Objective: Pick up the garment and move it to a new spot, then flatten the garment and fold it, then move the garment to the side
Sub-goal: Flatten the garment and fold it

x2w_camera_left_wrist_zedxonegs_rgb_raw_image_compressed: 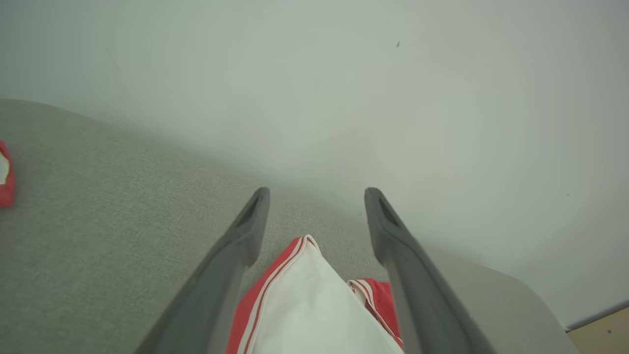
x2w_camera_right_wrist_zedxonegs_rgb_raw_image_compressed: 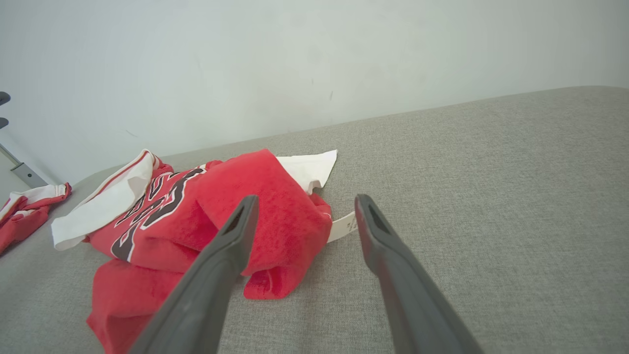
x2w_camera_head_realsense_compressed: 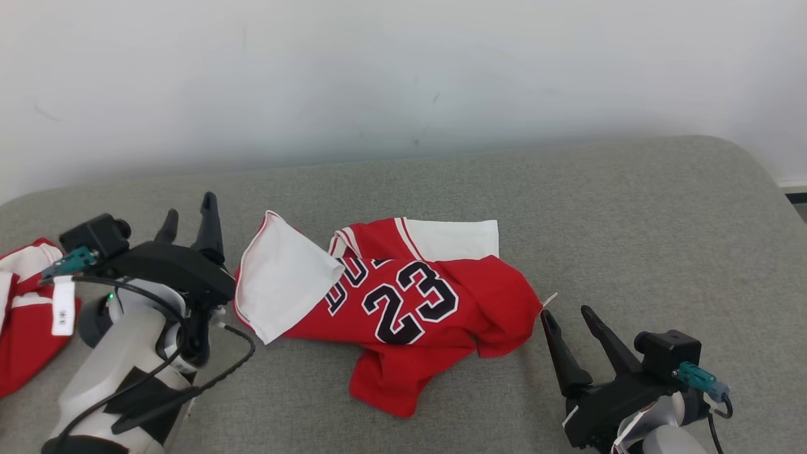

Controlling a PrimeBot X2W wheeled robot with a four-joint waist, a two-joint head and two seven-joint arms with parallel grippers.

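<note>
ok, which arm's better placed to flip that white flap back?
Probably left: left gripper is open with the white flap just to its right; right gripper sits open at the far edge of the jersey.

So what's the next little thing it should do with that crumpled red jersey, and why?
Probably ease the right tool forward and pinch the bunched red edge by the white tag. The number 23 jersey lies crumpled; this tool and the left tool both stand open, holding nothing, so it needs pulling flat before folding.
</note>
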